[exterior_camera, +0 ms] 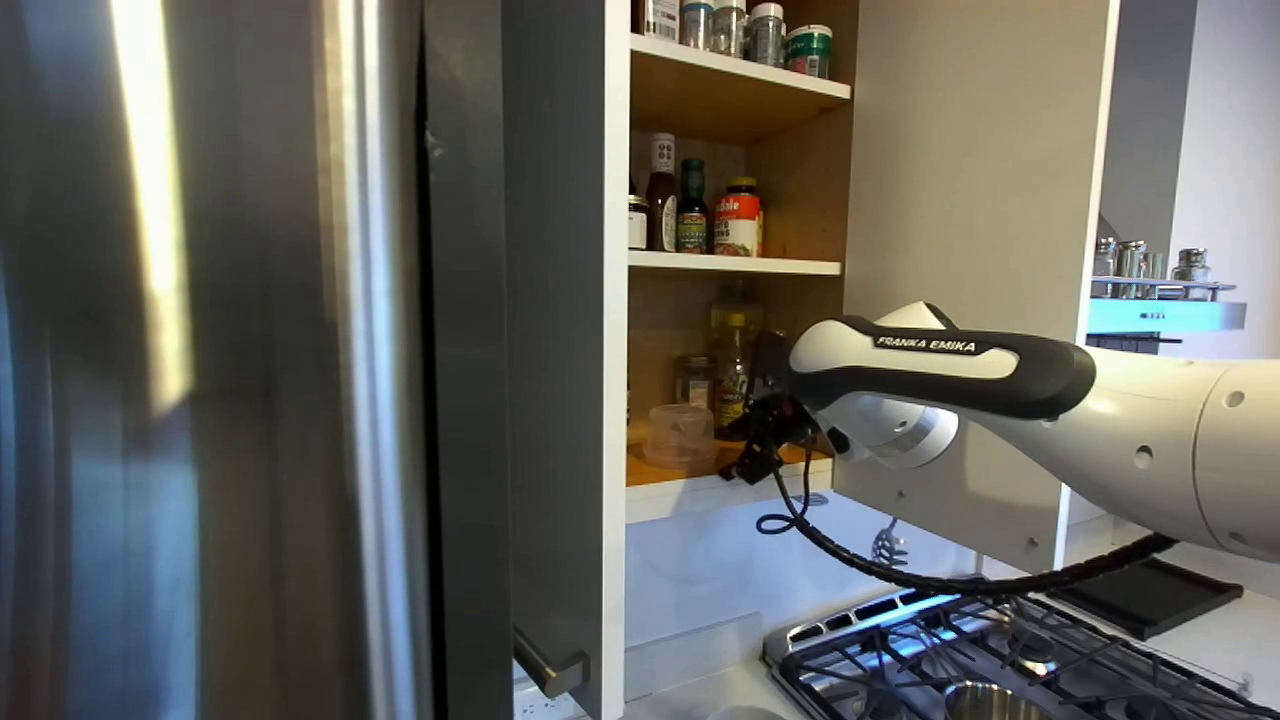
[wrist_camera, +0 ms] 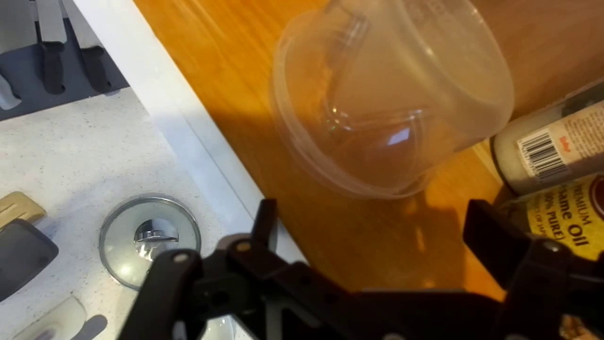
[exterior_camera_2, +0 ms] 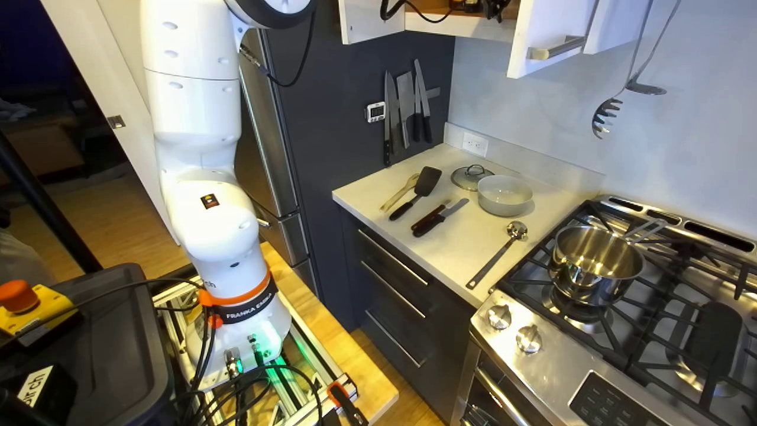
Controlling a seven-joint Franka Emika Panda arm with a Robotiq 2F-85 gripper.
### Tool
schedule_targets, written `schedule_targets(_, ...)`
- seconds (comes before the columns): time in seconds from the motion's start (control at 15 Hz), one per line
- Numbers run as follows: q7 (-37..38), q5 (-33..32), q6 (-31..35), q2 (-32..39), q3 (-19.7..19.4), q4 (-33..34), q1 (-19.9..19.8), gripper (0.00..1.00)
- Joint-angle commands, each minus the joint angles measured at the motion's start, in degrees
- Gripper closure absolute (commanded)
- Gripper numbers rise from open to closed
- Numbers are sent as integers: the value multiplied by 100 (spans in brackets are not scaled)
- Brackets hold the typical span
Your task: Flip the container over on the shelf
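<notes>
Presently, your gripper [wrist_camera: 370, 219] stands with fingers spread wide, apart from the clear container [wrist_camera: 391, 113]; you have the latter resting lipped end down on the shelf [wrist_camera: 217, 61], near the sesame oil bottle [wrist_camera: 557, 217].

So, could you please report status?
Black gripper open, empty. Clear squat plastic container rim-down on tan wooden shelf. Yellow-labelled oil bottle may crowd gripper.
</notes>
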Motion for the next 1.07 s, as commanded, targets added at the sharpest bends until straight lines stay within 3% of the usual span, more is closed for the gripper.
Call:
schedule_targets(0.0, -18, -3, -248, -88, 6, 38, -82, 0)
schedule_targets(0.33, 724, -965, -1071, -550, -369, -31, -167, 0)
schedule_targets(0.6, 906, -874, -2045, -810, -412, 170, -339, 0)
schedule_targets(1.0, 870, -776, -2409, -1197, -421, 40, -304, 0)
